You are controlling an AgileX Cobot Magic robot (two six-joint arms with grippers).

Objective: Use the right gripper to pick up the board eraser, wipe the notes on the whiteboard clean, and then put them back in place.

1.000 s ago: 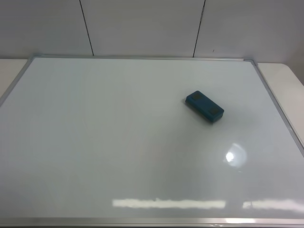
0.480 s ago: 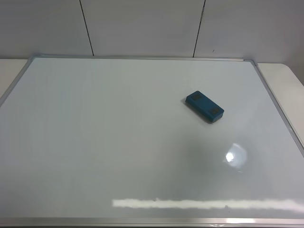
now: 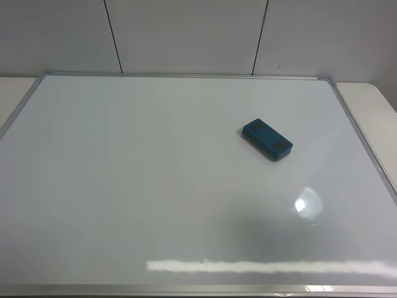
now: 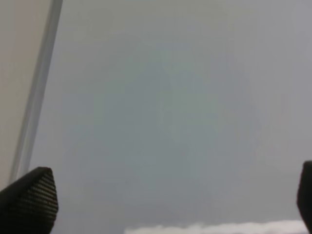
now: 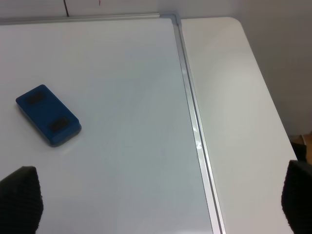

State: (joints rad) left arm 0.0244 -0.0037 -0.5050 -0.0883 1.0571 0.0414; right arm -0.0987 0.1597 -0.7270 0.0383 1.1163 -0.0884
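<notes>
The teal-blue board eraser lies flat on the whiteboard, right of centre; it also shows in the right wrist view. No notes show on the board. Neither gripper shows in the exterior high view. In the right wrist view my right gripper is open and empty, fingertips wide apart above the board's right frame, away from the eraser. In the left wrist view my left gripper is open and empty, with its fingertips over the board near its frame.
A white table extends past the board's right frame, also in the right wrist view. A panelled wall stands behind the board. Light glare marks the board's front right.
The eraser has not moved. A dark shadow on the board has slid from beside the eraser toward the board's front edge.
</notes>
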